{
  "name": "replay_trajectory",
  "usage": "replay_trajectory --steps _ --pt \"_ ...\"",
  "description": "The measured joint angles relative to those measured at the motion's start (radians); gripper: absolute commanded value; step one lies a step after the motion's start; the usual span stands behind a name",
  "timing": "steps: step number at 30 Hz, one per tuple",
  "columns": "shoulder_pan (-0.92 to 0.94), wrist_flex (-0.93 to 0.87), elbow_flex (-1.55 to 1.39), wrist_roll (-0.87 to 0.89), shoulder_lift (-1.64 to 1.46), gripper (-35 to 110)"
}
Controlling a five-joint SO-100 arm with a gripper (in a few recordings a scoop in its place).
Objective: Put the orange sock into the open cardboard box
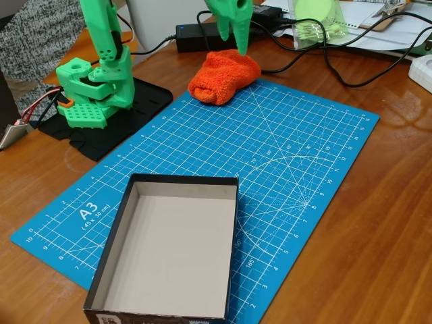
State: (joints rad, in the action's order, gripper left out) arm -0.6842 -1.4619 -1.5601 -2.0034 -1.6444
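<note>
The gripper [233, 30] hangs just above the sock [224, 76], its green fingers pointing down with the tips apart; they are partly open. They hold nothing. The sock sits as a lumpy orange bundle at the far edge of the blue mat [297, 155], well apart from the box [111, 253], which lies empty at the mat's near corner.

To take it well, I'd say the fingers should spread, sink deep into the middle of the bundle and pinch plenty of cloth, since a loose fold would slip.

The mat lies on a wooden table [378, 243]. Cables [317, 64] and papers [378, 27] clutter the far side, and the arm's base [91, 94] stands at the left.
</note>
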Motion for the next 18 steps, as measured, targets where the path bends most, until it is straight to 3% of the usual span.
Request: replay_trajectory --steps 10,18 --pt "-0.187 0.147 -0.183 -0.025 0.049 31" --pt "-0.213 0.252 -0.350 -0.011 0.020 25"
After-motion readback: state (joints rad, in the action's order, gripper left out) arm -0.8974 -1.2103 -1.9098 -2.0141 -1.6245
